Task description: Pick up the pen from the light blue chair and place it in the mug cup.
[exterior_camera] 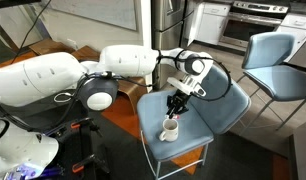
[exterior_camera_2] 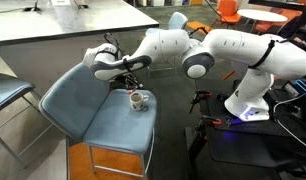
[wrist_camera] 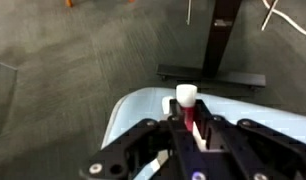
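Observation:
My gripper (wrist_camera: 190, 128) is shut on the pen (wrist_camera: 189, 112), a short pink-red stick with a white tip that pokes out past the fingers. In both exterior views the gripper (exterior_camera: 176, 104) (exterior_camera_2: 127, 84) hangs just above the small white mug cup (exterior_camera: 169, 129) (exterior_camera_2: 139, 99). The mug stands upright on the seat of the light blue chair (exterior_camera: 205, 118) (exterior_camera_2: 98, 115). The pen itself shows as a small bit at the fingertips in the exterior views. The wrist view shows the chair seat's edge (wrist_camera: 133, 105) and parts of the mug behind the fingers.
A second, similar light blue chair (exterior_camera: 278, 60) (exterior_camera_2: 5, 95) stands close beside the first. A black stand with a flat base (wrist_camera: 213, 72) is on the carpet beyond the seat. A grey counter (exterior_camera_2: 53, 25) is behind, with robot base and cables (exterior_camera_2: 248, 105) nearby.

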Action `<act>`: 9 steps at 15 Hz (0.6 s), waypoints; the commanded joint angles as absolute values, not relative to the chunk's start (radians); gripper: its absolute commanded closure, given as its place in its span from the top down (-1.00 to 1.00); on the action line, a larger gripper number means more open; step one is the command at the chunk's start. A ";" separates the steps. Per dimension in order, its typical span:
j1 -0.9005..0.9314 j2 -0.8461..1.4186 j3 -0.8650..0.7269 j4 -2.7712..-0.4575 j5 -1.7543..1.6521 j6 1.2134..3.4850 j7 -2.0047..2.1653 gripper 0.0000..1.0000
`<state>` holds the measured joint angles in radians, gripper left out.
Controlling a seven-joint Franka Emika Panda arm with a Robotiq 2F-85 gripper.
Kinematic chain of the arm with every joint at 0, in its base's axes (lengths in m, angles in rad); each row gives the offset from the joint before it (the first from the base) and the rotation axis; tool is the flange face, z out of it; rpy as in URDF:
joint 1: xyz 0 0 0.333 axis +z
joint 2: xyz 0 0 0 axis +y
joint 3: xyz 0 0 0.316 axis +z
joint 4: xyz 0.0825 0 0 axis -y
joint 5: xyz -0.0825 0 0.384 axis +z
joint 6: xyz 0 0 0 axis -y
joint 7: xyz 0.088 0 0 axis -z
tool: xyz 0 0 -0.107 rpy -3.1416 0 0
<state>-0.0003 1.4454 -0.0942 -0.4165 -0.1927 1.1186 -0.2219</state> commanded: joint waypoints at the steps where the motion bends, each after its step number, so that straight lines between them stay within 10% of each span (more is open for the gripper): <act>1: 0.020 1.428 -0.130 -0.478 -0.259 1.024 -0.341 -0.90; 9: 0.010 1.478 -0.112 -0.451 -0.298 1.085 -0.343 -0.90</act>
<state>0.0028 1.4776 -0.1060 -0.4341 -0.2897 1.0518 -0.3517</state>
